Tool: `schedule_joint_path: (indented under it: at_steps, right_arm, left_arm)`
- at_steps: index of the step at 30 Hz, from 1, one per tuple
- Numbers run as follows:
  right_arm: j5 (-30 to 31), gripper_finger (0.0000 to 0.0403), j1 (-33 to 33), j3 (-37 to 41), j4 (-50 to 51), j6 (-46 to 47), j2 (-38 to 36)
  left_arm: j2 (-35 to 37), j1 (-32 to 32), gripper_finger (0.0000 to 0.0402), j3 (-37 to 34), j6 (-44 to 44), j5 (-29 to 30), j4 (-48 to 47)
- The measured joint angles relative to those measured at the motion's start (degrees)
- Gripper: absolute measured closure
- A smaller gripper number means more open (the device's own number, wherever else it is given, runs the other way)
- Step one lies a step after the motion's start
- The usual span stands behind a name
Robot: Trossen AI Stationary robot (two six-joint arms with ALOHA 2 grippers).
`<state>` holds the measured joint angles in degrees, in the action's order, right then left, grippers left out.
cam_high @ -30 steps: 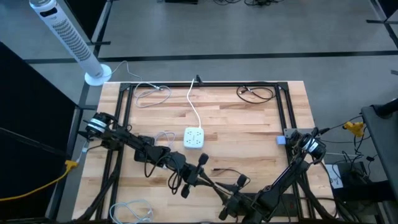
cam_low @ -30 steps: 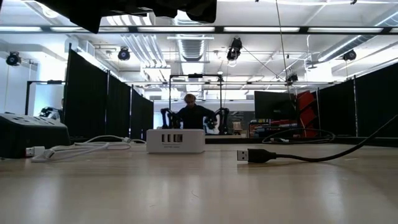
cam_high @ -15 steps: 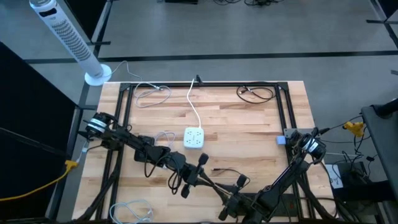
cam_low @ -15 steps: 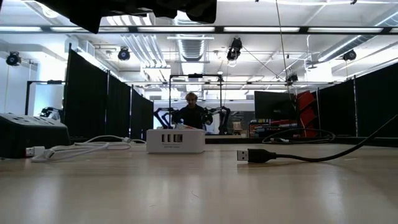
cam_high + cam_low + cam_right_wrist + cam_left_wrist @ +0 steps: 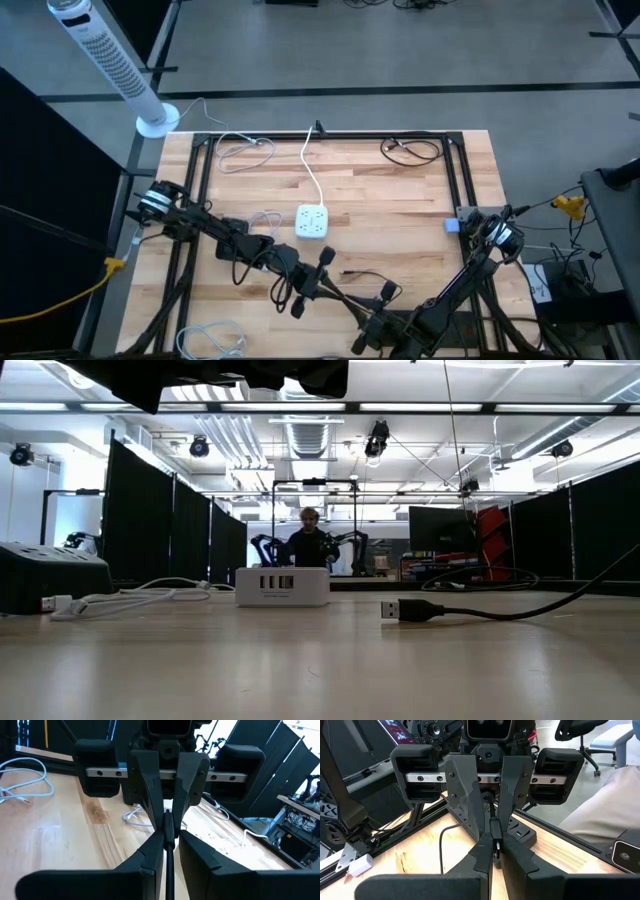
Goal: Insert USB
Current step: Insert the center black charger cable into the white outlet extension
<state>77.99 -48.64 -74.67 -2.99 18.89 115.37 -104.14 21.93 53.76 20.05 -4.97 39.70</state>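
The right claw is pinching the thin black USB cable shut, while its plug is lying pointing to 9 o'clock, the white rectangular charging hub sitting at 11 o'clock, nearer the closed left claw.

no readable text, labels or signs

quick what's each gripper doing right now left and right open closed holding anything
Left gripper: jaws closed on the black cable.
Right gripper: jaws closed on a thin black cable.
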Motion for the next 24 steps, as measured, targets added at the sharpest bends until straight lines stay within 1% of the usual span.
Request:
schedule_joint_path:
  at_steps: [6, 9, 17, 24]
  right_arm:
    - [-0.21, 0.0334, 0.52, 0.0, -0.4, -0.37, -0.02]
    - [-0.28, 0.0333, 0.56, 0.0, -0.76, -0.92, -0.02]
    - [-0.44, 0.0362, 0.56, 0.0, -0.89, -1.19, -0.04]
    - [-0.52, 0.039, 0.28, 0.0, -5.09, -7.86, -0.04]
  left_arm:
    - [0.0, -0.02, 0.0389, -0.02, 0.0, 0.0, 0.0]
    - [0.0, -0.02, 0.0389, -0.02, 0.0, 0.0, 0.0]
    - [0.0, -0.02, 0.0389, -0.02, 0.0, -0.02, -0.02]
    - [0.0, 0.0, 0.0389, -0.02, 0.0, -0.24, 0.2]
